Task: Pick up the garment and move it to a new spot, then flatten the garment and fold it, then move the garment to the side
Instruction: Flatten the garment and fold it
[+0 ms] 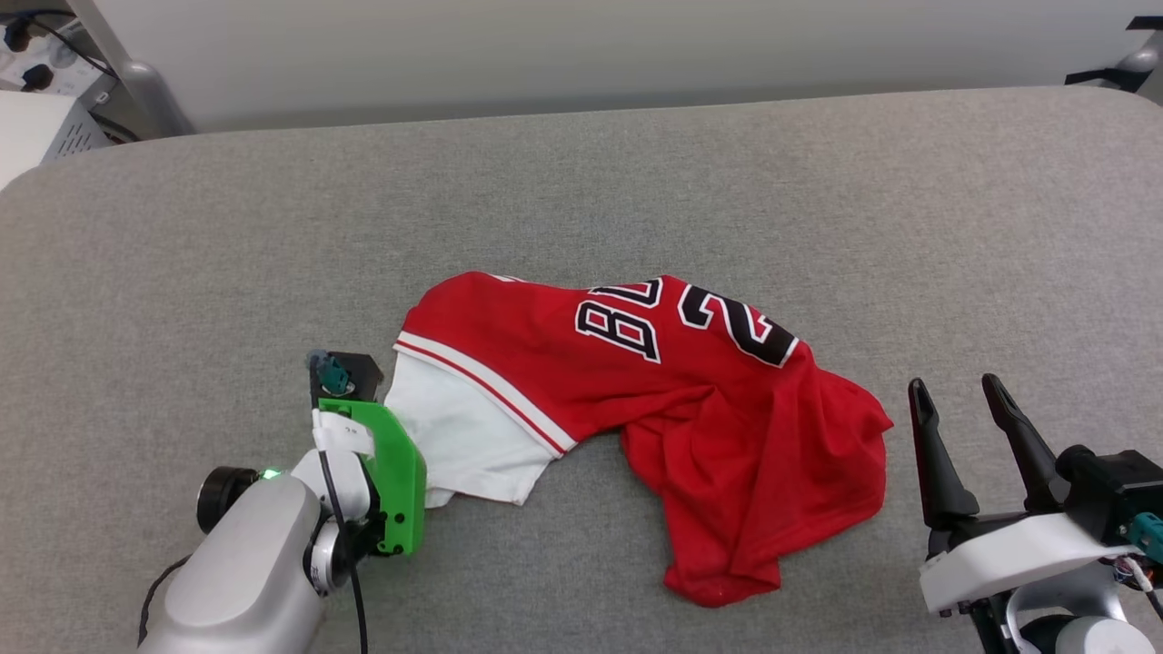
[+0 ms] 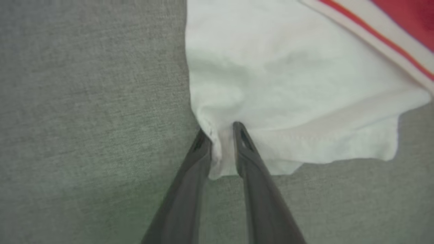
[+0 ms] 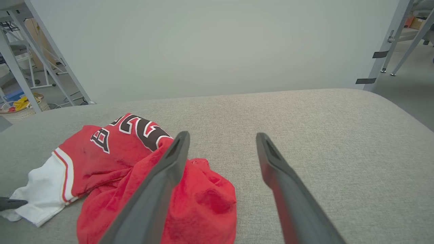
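**Left hand pinching the shirt's white sleeve**

The shirt (image 1: 690,400) is lying crumpled near the middle of the grey fabric-covered counter (image 1: 581,182). Its red body is bunching into loose folds toward the robot's right and the near edge. Black, white-outlined lettering (image 1: 627,322) is showing across the far side, partly cut off by the folds. The white sleeve (image 1: 454,436), bordered by red-and-white striped trim (image 1: 482,391), is spreading out at the shirt's left end.

The left hand (image 2: 221,135) is grasping the sleeve's outer edge. In the left wrist view its two dark fingers (image 2: 251,159) are sitting close together with a fold of white cloth gathering between them. In the head view a green bracket (image 1: 395,472) on that wrist is covering the fingers, just beside the sleeve.

The right hand (image 1: 954,391) is sitting released, fingers spread with nothing between them. It is to the right of the shirt and apart from it, fingertips pointing toward the counter's far side.
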